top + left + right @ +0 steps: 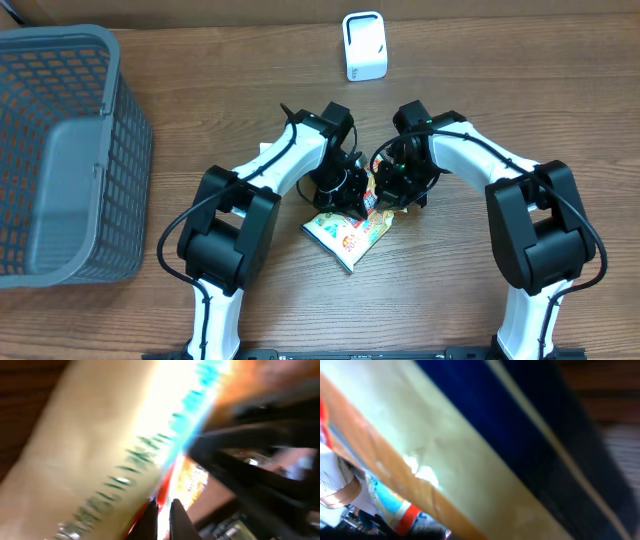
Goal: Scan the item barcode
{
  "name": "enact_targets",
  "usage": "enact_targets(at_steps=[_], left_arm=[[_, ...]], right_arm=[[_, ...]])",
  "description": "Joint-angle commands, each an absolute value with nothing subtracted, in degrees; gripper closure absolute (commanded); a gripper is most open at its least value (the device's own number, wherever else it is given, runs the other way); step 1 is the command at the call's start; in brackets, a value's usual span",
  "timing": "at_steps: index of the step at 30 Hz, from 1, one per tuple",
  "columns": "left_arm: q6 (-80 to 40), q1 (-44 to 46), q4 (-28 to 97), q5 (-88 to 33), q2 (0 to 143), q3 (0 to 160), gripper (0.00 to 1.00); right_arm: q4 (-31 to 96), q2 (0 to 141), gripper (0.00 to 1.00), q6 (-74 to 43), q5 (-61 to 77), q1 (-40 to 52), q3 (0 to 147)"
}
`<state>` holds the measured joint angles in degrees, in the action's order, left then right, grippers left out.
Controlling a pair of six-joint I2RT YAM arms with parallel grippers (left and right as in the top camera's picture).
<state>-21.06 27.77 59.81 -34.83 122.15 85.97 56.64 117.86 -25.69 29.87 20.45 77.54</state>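
The item is a colourful snack packet [350,232] lying mid-table, its upper end raised between both grippers. My left gripper [345,192] is at the packet's top left. In the left wrist view its gripper [164,512] is shut on the thin red edge of the packet [100,450], which fills the frame, blurred. My right gripper [396,190] is at the packet's top right corner. The packet [460,460] presses close to the right wrist camera and hides that gripper's fingers. The white barcode scanner [363,46] stands at the table's far edge, apart from both arms.
A large grey mesh basket [130,150] takes up the left side of the table. The wooden tabletop [450,290] lies bare in front of the packet and between the arms and the scanner.
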Motion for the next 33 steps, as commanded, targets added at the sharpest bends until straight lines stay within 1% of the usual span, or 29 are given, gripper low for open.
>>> enact_targets(at_steps=[1, 8, 13, 17, 20, 24, 27, 29, 33], left_arm=[[-24.49, 27.64, 59.94, -20.51, 121.51, 86.35, 0.96], [-24.47, 27.64, 59.59, -10.66, 122.10, 86.35, 0.96], [-24.51, 27.31, 59.57, -9.54, 123.72, 86.35, 0.96], [-25.98, 27.29, 59.81, -6.00, 126.10, 86.35, 0.96], [-25.98, 27.29, 59.94, -5.96, 126.72, 86.35, 0.96], [-25.98, 27.29, 59.72, -5.96, 126.76, 86.35, 0.96], [-25.98, 27.29, 59.77, -5.96, 126.76, 86.35, 0.96], [-26.00, 27.29, 59.77, -5.98, 126.76, 86.35, 0.96], [-26.02, 27.29, 59.94, -6.04, 126.76, 86.35, 0.96]], right_arm=[[58.28, 117.64, 0.96, -24.05, 29.39, 18.52, 77.38], [63.02, 117.47, 0.96, -23.55, 24.21, 18.28, 80.62], [65.98, 116.79, 0.96, -23.51, 19.79, 18.31, 83.35], [66.06, 116.66, 0.96, -21.98, 19.55, 18.31, 83.77], [65.63, 116.55, 0.96, -18.11, 22.96, 18.31, 83.77], [62.43, 116.36, 0.96, -13.15, 33.85, 18.31, 83.77], [59.44, 116.36, 0.96, -12.99, 39.07, 18.31, 83.77], [57.39, 116.36, 0.96, -13.04, 40.97, 18.35, 83.77], [55.24, 116.64, 0.96, -13.56, 40.21, 18.48, 83.31]])
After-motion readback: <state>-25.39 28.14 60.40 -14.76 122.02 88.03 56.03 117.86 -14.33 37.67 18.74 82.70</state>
